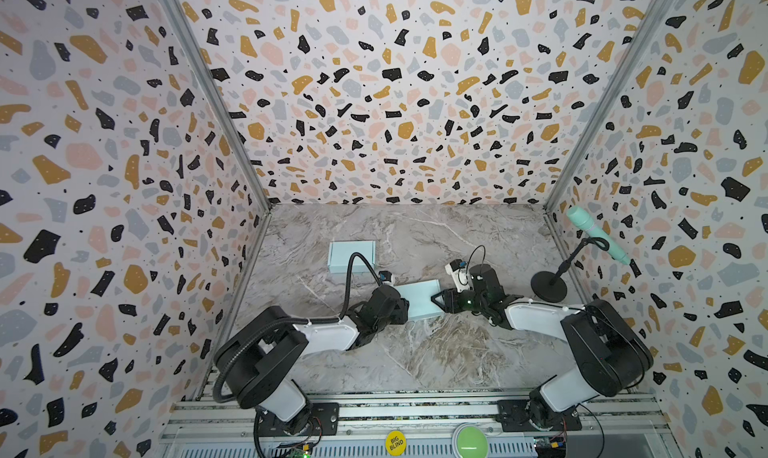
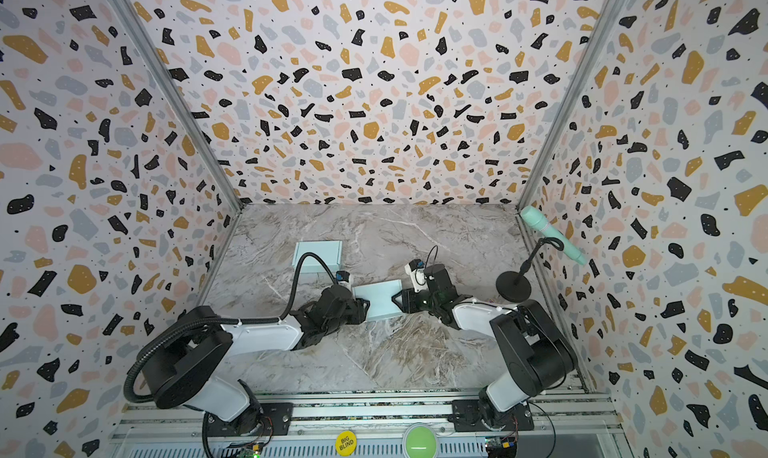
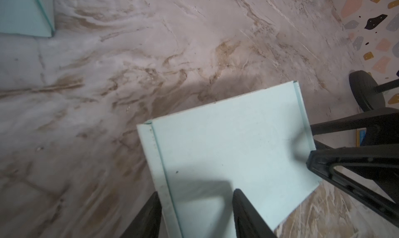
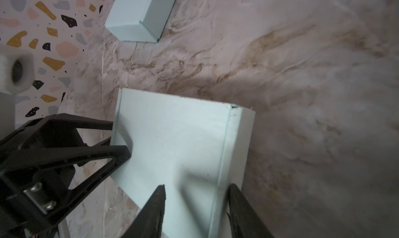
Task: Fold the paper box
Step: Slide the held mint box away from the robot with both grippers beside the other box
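Note:
The pale blue paper box (image 1: 422, 300) (image 2: 380, 304) is up off the marble table between both grippers. My left gripper (image 1: 405, 306) (image 2: 363, 308) is at its left end and my right gripper (image 1: 436, 300) (image 2: 397, 300) at its right end. In the left wrist view the box (image 3: 233, 144) shows a flat top panel and a narrow side wall. The left gripper (image 3: 196, 201) is part open, with one finger outside that wall and one over the panel. In the right wrist view the right gripper (image 4: 197, 193) is closed on the end of the box (image 4: 172, 139).
A second pale blue box (image 1: 352, 255) (image 4: 140, 16), fully formed, sits behind the left arm. A black microphone stand (image 1: 548, 285) with a mint microphone (image 1: 596, 233) stands at the right wall. Patterned walls close in three sides.

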Available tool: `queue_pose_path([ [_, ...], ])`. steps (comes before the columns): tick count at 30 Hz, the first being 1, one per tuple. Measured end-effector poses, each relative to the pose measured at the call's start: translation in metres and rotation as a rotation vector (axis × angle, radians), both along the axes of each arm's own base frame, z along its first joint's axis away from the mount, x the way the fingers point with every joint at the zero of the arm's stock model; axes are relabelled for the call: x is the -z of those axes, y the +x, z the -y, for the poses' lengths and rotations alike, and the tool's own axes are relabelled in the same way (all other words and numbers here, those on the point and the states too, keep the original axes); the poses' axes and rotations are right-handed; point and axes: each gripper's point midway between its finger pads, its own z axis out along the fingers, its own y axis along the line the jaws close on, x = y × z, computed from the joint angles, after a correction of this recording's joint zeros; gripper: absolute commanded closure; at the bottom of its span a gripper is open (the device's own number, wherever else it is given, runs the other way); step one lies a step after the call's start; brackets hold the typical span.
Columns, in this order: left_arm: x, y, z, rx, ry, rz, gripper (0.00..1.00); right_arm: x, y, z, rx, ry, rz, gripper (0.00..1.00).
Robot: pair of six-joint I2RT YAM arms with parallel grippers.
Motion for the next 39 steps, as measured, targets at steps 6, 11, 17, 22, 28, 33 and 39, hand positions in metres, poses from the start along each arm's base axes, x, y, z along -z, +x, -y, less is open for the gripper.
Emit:
queue_pose_path([
  [6, -0.001, 0.046, 0.004, -0.022, 0.005, 0.006, 0.47, 0.0, 0.045, 0.0, 0.051, 0.004, 0.005, 0.52],
  [11, -0.004, 0.083, 0.005, -0.036, 0.023, 0.015, 0.47, -0.002, 0.083, -0.003, 0.079, 0.015, 0.018, 0.52],
  [17, -0.005, 0.125, 0.005, -0.048, 0.032, 0.024, 0.48, -0.003, 0.124, -0.007, 0.104, 0.024, 0.039, 0.52],
  [22, -0.006, 0.15, 0.008, -0.049, 0.037, 0.029, 0.49, -0.002, 0.145, -0.005, 0.115, 0.027, 0.038, 0.52],
  [28, -0.005, 0.173, 0.011, -0.055, 0.034, 0.035, 0.49, -0.002, 0.172, -0.003, 0.115, 0.047, 0.044, 0.52],
  [33, -0.003, 0.185, 0.012, -0.064, 0.032, 0.038, 0.5, 0.001, 0.183, -0.003, 0.115, 0.047, 0.037, 0.52],
  [39, 0.001, 0.191, 0.013, -0.069, 0.033, 0.036, 0.5, 0.004, 0.183, -0.003, 0.116, 0.043, 0.027, 0.52],
])
